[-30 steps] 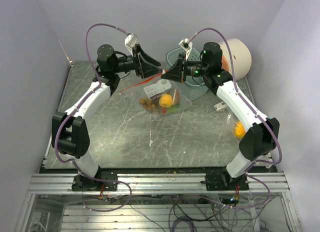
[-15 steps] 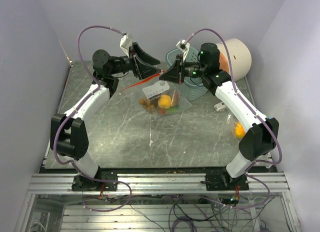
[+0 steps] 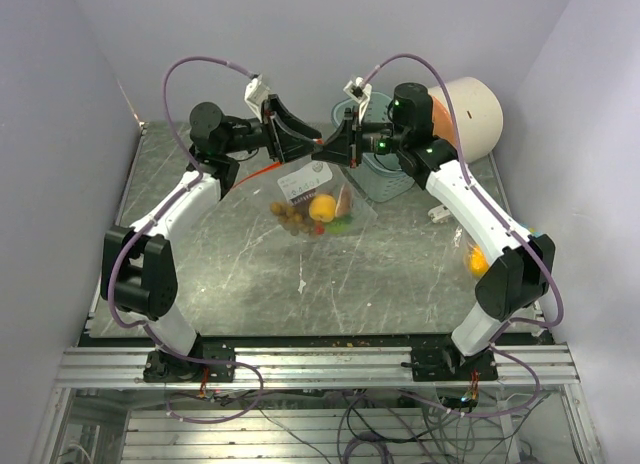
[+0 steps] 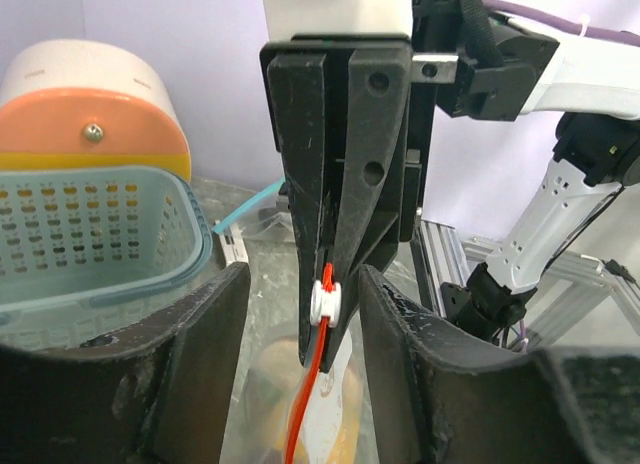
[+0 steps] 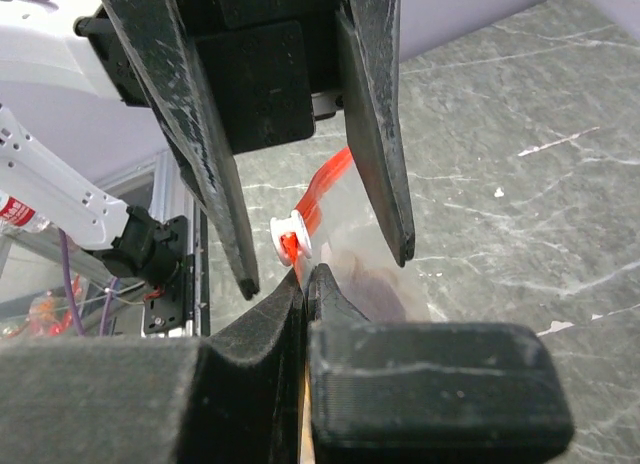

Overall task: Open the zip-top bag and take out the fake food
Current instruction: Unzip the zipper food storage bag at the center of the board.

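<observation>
2 hands stood tip to tip, upper centre: right hand (image 5: 305,279) pinched shut on the zip-top bag (image 3: 318,187) beside its slider (image 4: 325,300); left hand (image 4: 302,284) gaped astride it, holding nothing. The fake food (image 3: 324,206) lay low inside. Risk: left hand closing off-slider, bag slipping free.

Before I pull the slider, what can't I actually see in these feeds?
Zip open or shut: from above, left tool and right tool cover the zip-top bag's mouth; wrist views show only the slider.
Fake food: clear only from above; cut off at the left wrist view's bottom edge.
Basket's inside: right tool covers it from above.
</observation>
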You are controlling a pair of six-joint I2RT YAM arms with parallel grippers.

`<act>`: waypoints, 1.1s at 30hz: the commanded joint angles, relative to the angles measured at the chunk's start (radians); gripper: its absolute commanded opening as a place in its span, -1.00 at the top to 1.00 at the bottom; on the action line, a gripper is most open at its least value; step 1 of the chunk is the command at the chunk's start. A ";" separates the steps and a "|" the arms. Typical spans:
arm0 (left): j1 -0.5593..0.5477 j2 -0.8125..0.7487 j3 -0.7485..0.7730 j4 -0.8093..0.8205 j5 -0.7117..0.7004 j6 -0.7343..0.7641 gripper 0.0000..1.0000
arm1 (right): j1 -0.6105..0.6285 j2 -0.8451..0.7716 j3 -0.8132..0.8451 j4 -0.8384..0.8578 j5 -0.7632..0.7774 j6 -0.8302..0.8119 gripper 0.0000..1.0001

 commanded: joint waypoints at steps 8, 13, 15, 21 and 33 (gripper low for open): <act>-0.003 -0.037 -0.038 0.012 0.022 0.010 0.16 | 0.001 0.012 0.037 0.024 0.009 0.002 1.00; 0.002 -0.019 -0.037 0.128 0.024 -0.102 0.42 | 0.001 0.015 0.040 0.006 0.005 -0.008 1.00; 0.006 -0.010 -0.038 0.172 0.027 -0.140 0.58 | 0.002 0.011 0.032 0.009 0.006 -0.006 1.00; 0.023 0.004 -0.064 0.335 0.040 -0.267 0.86 | 0.001 0.001 0.026 0.007 0.013 -0.010 1.00; 0.081 -0.050 -0.133 0.355 0.085 -0.277 0.86 | -0.009 -0.020 0.004 0.086 0.049 0.038 1.00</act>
